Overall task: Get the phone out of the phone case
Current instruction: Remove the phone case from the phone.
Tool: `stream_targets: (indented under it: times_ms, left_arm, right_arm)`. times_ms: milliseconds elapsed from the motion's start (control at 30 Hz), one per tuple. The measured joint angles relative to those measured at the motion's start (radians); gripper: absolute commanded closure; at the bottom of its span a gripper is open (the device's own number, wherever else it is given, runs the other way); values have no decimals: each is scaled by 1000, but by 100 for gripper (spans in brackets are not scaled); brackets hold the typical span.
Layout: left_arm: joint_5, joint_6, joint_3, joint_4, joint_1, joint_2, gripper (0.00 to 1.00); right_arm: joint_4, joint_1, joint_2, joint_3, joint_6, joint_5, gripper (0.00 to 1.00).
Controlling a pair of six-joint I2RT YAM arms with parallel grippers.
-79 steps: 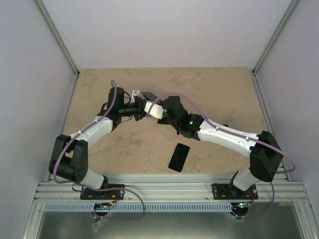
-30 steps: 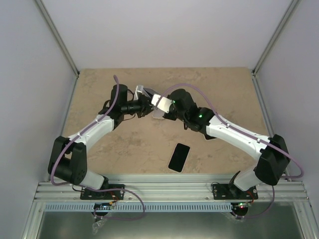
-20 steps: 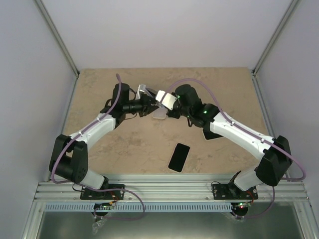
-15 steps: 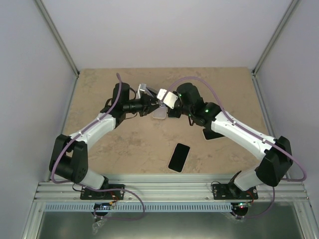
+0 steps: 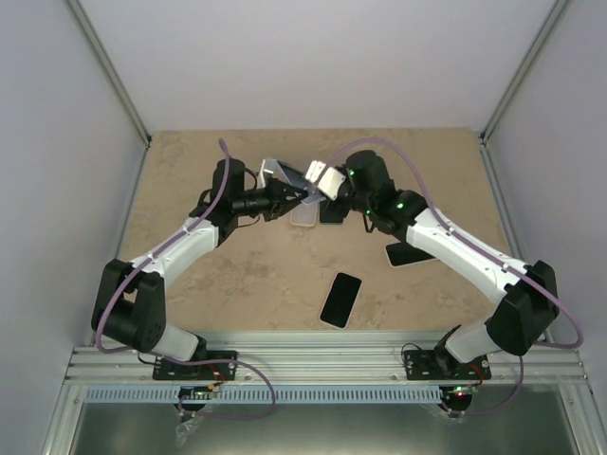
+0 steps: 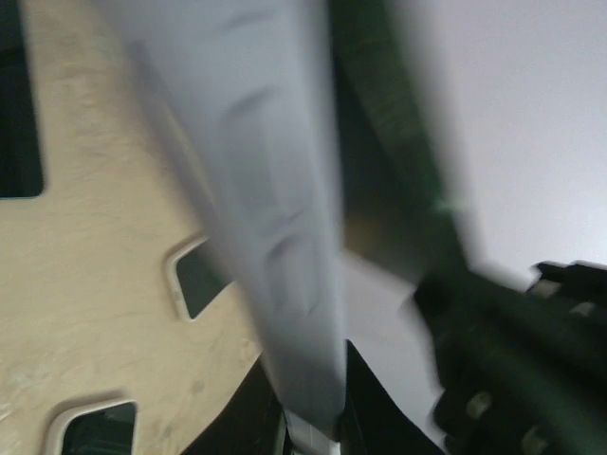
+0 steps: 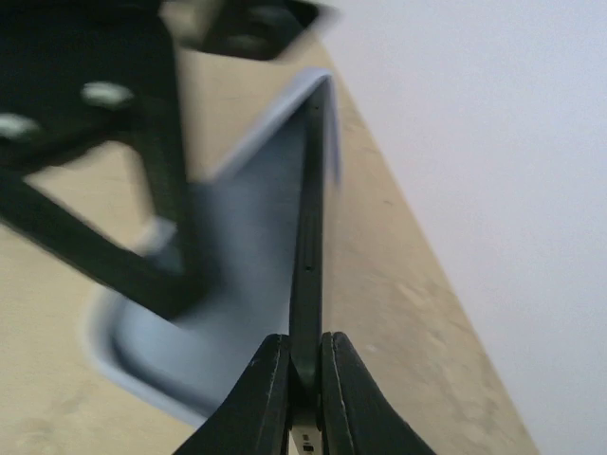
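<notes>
Step in hand: separating the phone (image 7: 308, 237) from the pale case (image 7: 237, 275), both held in the air above the far middle of the tabletop (image 5: 237, 284).
Left gripper (image 6: 313, 431): closed on the edge of the case.
Right gripper (image 7: 305, 365): closed on the thin edge of the phone.
Where the phone is: one long edge looks lifted out of the case, while the other seems to sit in it; the views are blurred, so I cannot tell how much is free.
Doing it well: my judgement is to hold the case firmly and swing the phone outward like a door. Peeling the rim off corner by corner should work better than a straight pull.
Risk: the grip on the phone is narrow, so a hard tug could make it slip or twist.
Phones counted: one held, one loose phone (image 5: 340, 299) towards the near edge and another (image 5: 408, 253) partly under the right arm. A dark slab (image 5: 330, 210) below the grippers may be a fourth.
Cases counted: one held and one spare case (image 5: 303, 213) lying flat just beside that slab. The left wrist view hints at another, but that is uncertain.
</notes>
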Motion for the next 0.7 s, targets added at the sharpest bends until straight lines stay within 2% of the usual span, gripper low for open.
stream_targets:
  times_ms: [67, 300, 567, 700]
  left_arm:
    - [-8, 15, -12, -26, 7, -7, 100]
    - [6, 77, -60, -104, 23, -10, 100]
    - [-5, 148, -59, -132, 22, -14, 100]
    - [-37, 239, -45, -192, 22, -28, 100]
  right_arm:
    - [1, -20, -5, 11, -10, 23, 99]
    - [51, -202, -73, 85, 5, 183, 100]
    - [49, -213, -93, 89, 15, 198, 99]
    - [43, -220, -96, 83, 23, 197, 100]
